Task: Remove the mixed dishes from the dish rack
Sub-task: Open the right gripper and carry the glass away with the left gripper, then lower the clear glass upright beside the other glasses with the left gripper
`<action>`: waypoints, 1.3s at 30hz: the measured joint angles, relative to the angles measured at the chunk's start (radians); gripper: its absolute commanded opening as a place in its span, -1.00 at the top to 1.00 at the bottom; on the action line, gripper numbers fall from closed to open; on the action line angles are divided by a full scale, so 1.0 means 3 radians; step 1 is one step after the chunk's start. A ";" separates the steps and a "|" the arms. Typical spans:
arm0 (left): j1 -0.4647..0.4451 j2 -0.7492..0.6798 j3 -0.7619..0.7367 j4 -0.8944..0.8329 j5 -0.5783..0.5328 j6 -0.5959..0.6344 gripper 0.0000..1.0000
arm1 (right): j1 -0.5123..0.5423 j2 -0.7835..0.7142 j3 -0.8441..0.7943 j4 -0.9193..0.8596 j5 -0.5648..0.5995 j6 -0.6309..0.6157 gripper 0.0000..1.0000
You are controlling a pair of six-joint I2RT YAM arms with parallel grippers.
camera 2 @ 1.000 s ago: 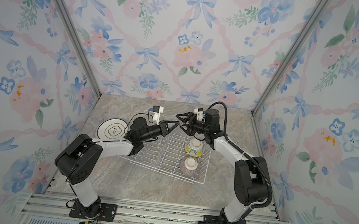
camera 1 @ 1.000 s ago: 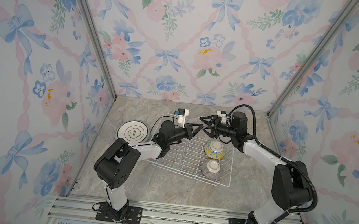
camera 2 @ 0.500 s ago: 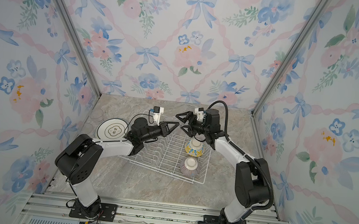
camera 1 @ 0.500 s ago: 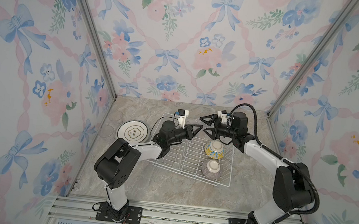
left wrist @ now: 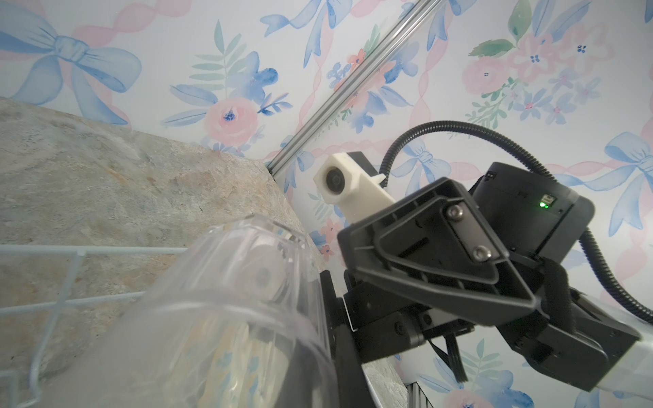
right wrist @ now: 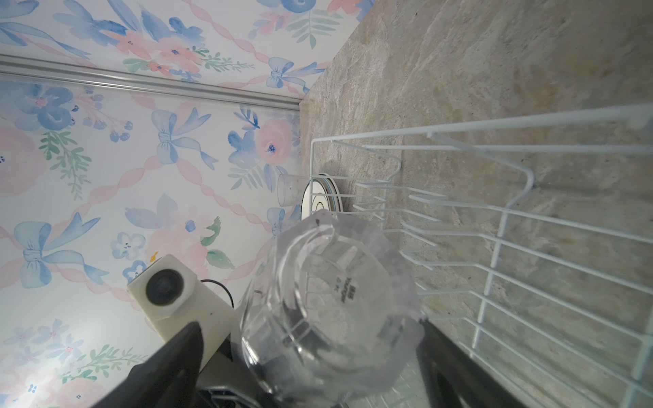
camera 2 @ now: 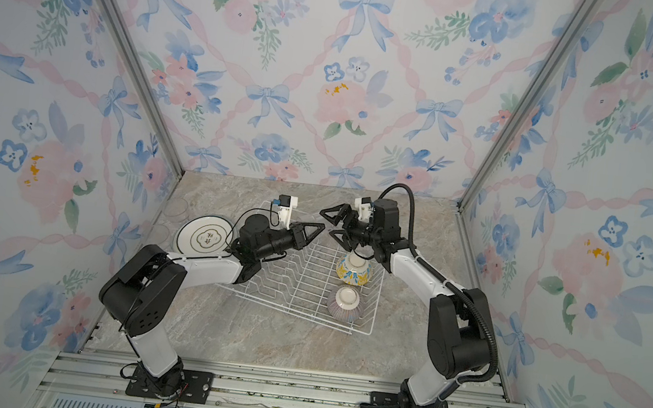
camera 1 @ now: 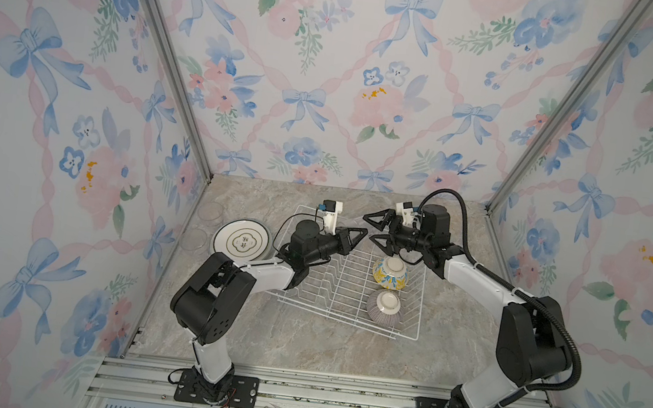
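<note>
Dish rack [camera 1: 406,337] lies beneath both grippers in both top views. A floral bowl [camera 1: 390,272] and a striped bowl [camera 1: 384,308] sit upside down in it, just below the right gripper [camera 1: 374,228], whose jaws stand wide apart. The left gripper [camera 1: 356,235] meets it tip to tip, pinched closed. Stacked plates [camera 1: 243,239] rest behind its wrist, outside the rack.

In the left wrist view, a clear glass [left wrist: 229,300] juts from the left gripper, which grips it, toward the right one.

In the right wrist view, the glass's base sits between the spread right fingers [right wrist: 176,353].

Dish rack [camera 1: 343,282] at centre of worktop [camera 1: 300,344], two bowls [camera 1: 390,273] in its right part, plates [camera 1: 242,239] left of rack, two glasses [camera 1: 211,212] at far left
</note>
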 measured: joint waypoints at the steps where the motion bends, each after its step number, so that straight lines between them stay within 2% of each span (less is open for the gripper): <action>1: 0.0001 -0.0018 0.0000 -0.0037 -0.0011 0.0010 1.00 | 0.0000 0.0000 0.0003 -0.0001 0.0005 -0.0004 -0.91; 8: 0.0003 -0.0332 -0.0036 -0.0532 -0.0198 0.0139 1.00 | 0.0003 -0.0047 0.0086 -0.0252 0.0299 -0.0336 -0.94; 13: 0.0018 -0.0754 0.0062 -0.1488 -0.0427 0.0407 1.00 | 0.0080 -0.0239 0.0131 -0.0591 0.0771 -0.0765 -0.97; 17: 0.0034 -0.1151 0.0243 -0.2441 -0.0871 0.0688 1.00 | 0.0178 -0.0303 0.0145 -0.0652 0.1045 -0.1021 -0.99; 22: 0.0153 -0.1783 0.0137 -0.3180 -0.1378 0.0899 1.00 | 0.0198 -0.0300 0.0144 -0.0641 0.1219 -0.1180 -1.00; 31: 0.1029 -0.2722 -0.0039 -0.4251 -0.1821 0.0905 1.00 | 0.0198 -0.0163 0.0085 -0.0406 0.1340 -0.1268 -1.00; 39: 0.1701 -0.3117 0.0083 -0.5149 -0.2047 0.0937 1.00 | 0.0172 -0.0132 0.0013 -0.0305 0.1340 -0.1390 -0.98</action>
